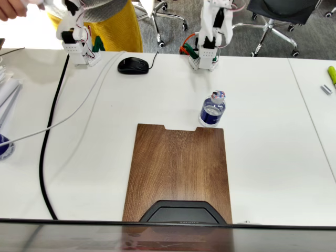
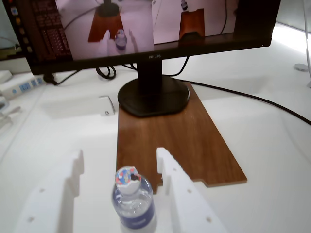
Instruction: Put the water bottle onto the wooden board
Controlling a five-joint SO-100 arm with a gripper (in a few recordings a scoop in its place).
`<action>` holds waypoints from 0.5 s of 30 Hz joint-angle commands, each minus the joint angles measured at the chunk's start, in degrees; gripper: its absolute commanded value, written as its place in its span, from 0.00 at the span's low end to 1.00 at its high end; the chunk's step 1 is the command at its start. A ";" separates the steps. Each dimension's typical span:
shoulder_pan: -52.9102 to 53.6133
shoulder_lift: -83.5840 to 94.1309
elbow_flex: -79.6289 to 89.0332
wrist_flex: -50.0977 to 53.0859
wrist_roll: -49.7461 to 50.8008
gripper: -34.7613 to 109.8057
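The water bottle [image 1: 212, 110] stands upright on the white table, just beyond the notched short edge of the wooden board [image 1: 178, 168], near its right corner in the fixed view. It is small and clear, with a blue label and a coloured cap. My white arm [image 1: 210, 37] is folded at the table's far edge, well behind the bottle. In the wrist view my gripper [image 2: 120, 154] is open, and the bottle [image 2: 133, 206] shows low between the two white fingers [image 2: 182, 194] with nothing gripped. The board [image 2: 175, 136] stretches away beyond the bottle.
A black monitor stand [image 2: 153, 94] sits on the board's end away from the bottle, seen at the bottom of the fixed view [image 1: 181, 212]. A black mouse [image 1: 133, 65] and cables [image 1: 50, 131] lie on the table's left part. A power strip [image 2: 22, 85] lies at the wrist view's left.
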 commanded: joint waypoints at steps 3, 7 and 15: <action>-0.26 -38.32 -59.59 6.15 7.82 0.40; 2.90 -63.63 -104.77 19.60 11.43 0.42; 3.60 -61.61 -104.77 30.76 13.10 0.42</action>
